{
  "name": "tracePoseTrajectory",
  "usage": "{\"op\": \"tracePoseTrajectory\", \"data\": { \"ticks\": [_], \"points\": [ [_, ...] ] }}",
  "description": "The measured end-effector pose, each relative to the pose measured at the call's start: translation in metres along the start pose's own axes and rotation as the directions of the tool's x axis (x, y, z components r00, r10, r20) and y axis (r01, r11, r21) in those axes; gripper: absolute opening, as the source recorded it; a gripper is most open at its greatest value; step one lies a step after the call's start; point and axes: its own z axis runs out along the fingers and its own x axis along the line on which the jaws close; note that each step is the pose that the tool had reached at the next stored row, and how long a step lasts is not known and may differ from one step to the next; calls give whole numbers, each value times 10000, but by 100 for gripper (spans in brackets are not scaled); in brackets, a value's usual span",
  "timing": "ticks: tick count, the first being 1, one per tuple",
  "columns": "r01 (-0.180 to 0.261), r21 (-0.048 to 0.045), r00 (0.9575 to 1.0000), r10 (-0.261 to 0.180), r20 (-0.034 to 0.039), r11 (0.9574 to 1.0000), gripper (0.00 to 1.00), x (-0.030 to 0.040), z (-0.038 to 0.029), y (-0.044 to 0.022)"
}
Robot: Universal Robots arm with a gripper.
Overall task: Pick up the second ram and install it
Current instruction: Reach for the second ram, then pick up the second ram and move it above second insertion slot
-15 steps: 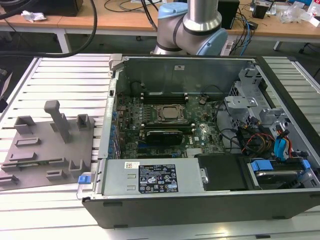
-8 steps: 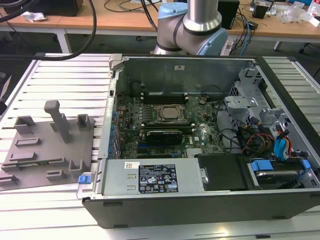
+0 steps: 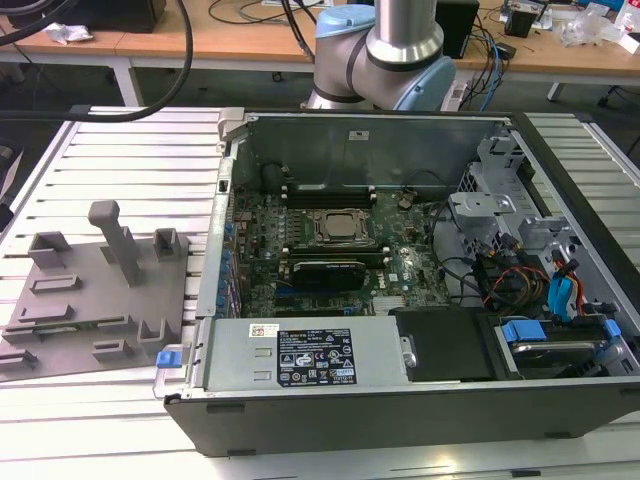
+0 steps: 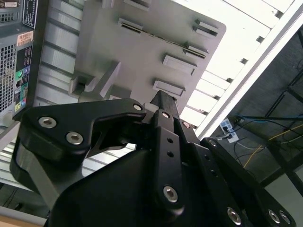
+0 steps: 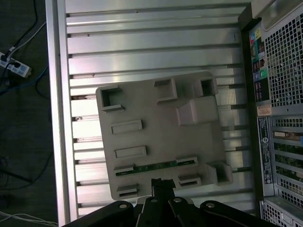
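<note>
The second ram (image 5: 156, 166) is a thin green strip standing on edge in a slot of the grey holder tray (image 5: 156, 127). My gripper (image 5: 162, 183) hangs well above that tray, and its black tips sit just off the ram's strip in the first wrist view. The fingers look pressed together with nothing between them. In the second wrist view the gripper (image 4: 165, 101) points down at the same tray (image 4: 132, 56). In the exterior view the tray (image 3: 70, 300) lies on the exterior view's left of the open computer case (image 3: 400, 400).
Inside the case lies the motherboard (image 3: 300, 290) with its CPU socket (image 3: 340, 226) and long black slots (image 3: 330, 188) beside it. Cables and drive bays (image 3: 540, 290) crowd the exterior view's right. The tray's upright blocks (image 3: 120, 245) stick up from the ribbed aluminium table (image 3: 130, 160).
</note>
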Motion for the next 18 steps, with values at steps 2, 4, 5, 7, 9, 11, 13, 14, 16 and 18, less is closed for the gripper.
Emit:
{"op": "tracePoseTrajectory", "data": {
  "ticks": [2, 4, 5, 7, 9, 11, 13, 14, 16, 18],
  "points": [
    [1, 0, 10000, -1, 0, 10000, 11, 0, 0, 0],
    [0, 0, 10000, 0, 0, 10000, 11, 0, 0, -1],
    [0, 0, 10000, 0, 0, 10000, 11, 0, 0, -1],
    [94, -2, 10000, -94, -4, 10000, 11, 0, 0, -1],
    [794, -20, 9968, -794, -34, 9968, 11, 0, 0, -1],
    [1044, -27, 9945, -1044, -45, 9945, 11, 0, 0, -1],
    [1258, -33, 9920, -1258, -53, 9921, 11, 0, 0, -1],
    [1399, -37, 9901, -1399, -59, 9902, 11, 0, 0, -1],
    [1547, -41, 9879, -1548, -65, 9879, 11, 0, 0, -1],
    [2059, -58, 9785, -2059, -86, 9786, 11, 0, 0, -1]
  ]
}}
